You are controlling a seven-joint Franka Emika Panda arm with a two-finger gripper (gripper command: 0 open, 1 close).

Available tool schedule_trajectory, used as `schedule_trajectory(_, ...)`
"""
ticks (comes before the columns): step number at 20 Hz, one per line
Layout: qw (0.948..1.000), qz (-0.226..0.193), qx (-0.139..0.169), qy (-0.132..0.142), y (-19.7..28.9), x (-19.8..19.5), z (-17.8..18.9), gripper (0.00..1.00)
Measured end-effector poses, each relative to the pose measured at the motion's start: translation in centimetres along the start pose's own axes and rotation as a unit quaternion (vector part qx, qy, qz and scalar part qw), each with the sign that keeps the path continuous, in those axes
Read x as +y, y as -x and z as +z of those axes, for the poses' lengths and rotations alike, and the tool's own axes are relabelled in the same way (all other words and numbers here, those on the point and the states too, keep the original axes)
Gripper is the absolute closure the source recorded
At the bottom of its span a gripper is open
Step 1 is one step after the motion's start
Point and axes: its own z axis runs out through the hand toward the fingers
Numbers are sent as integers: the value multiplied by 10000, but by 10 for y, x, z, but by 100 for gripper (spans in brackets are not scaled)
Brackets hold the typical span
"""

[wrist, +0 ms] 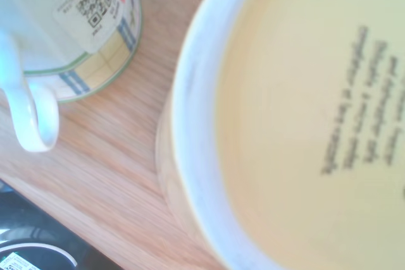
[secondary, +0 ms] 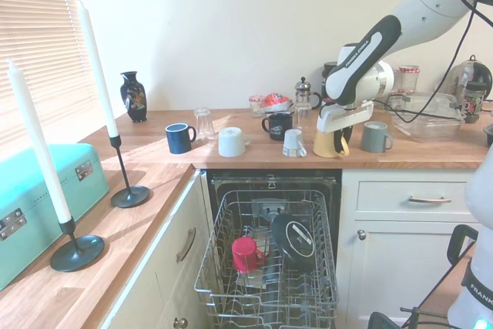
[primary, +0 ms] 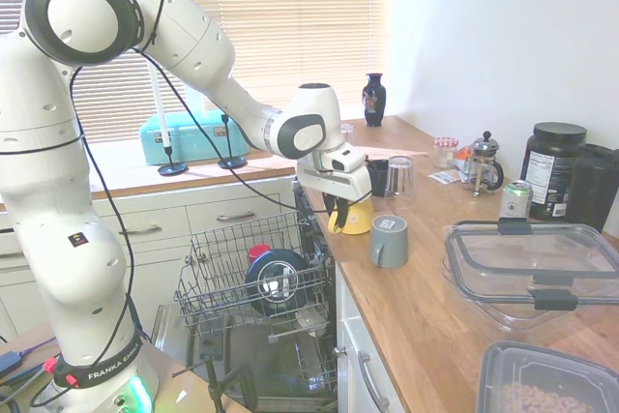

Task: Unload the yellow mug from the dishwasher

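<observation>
The yellow mug (primary: 354, 221) (secondary: 326, 144) stands upside down on the wooden counter, just above the dishwasher (primary: 253, 273) (secondary: 266, 267). My gripper (primary: 337, 208) (secondary: 339, 138) is down at the mug's side, and its dark fingers look shut on the mug there. The wrist view is filled by the mug's pale yellow base (wrist: 304, 124) with blurred print. The dishwasher door is down and its grey wire rack is pulled out, with a red cup (secondary: 245, 253) and a dark round dish (secondary: 293, 241) in it.
A grey mug (primary: 390, 241) (secondary: 375, 136) stands close beside the yellow one, and a white checked mug (secondary: 293, 142) (wrist: 82, 23) on its other side. More mugs, a glass and a French press (primary: 483, 163) stand behind them. Plastic containers (primary: 532, 273) sit further along the counter.
</observation>
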Motion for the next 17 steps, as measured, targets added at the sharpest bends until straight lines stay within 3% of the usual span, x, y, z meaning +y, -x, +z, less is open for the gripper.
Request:
schedule_trajectory(9,10000,16,41,-45,7,-14,3,0)
schedule_trajectory(14,9990,116,293,-304,13,-14,-37,0)
schedule_trajectory(17,9987,102,295,-400,49,-2,-53,0)
